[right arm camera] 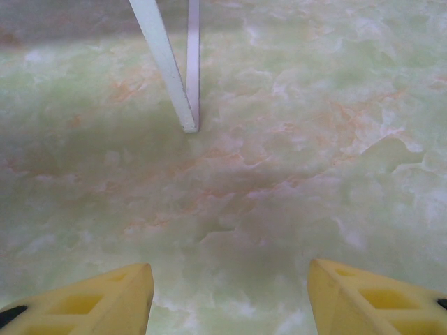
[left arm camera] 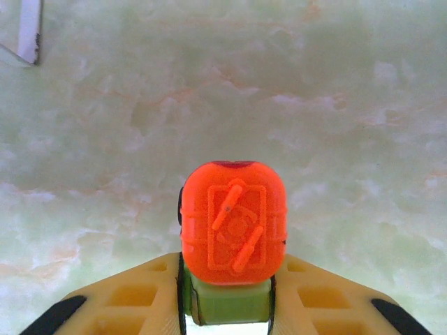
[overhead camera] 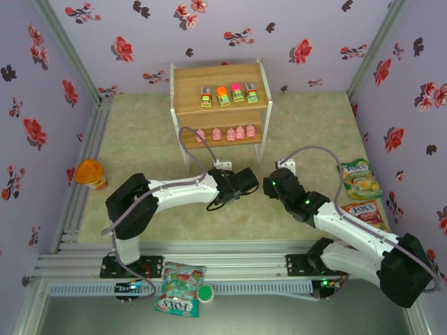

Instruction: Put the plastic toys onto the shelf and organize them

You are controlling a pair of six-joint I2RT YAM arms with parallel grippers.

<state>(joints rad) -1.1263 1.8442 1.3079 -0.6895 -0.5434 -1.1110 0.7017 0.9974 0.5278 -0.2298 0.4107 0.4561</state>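
— Left claw (left arm camera: 227, 300), condition?

— Pressed together on one toy car (left arm camera: 232, 227). The yellow fingers (left arm camera: 328, 300) pinch its green lower body from both sides, and the orange top stands clear above them. The car is held over the bare bench (left arm camera: 314, 105); in the top view it sits in front of the shelf (overhead camera: 192, 78).

— Right claw (right arm camera: 230, 293)?

— Spread, with nothing between its fingers. It hangs over the bench near a white shelf leg (right arm camera: 171, 77).

— Shelf contents?

— Upper board: four cars (overhead camera: 229, 94) in a row. Lower board: five pink pigs (overhead camera: 227, 132) in a row.

— Handling assessment of the held car?

— Judged light, rigid moulded plastic, smooth and probably slippery. It is small against the fingers, so a hard squeeze could twist it or pop it out. The flat green sides are the sound place to hold, which is where the grip is. The rounded orange roof with its raised ribs would give poor purchase. Not fragile, in my view. It may roll if its wheels turn, so I advise setting it down level, beside the row on the upper board.
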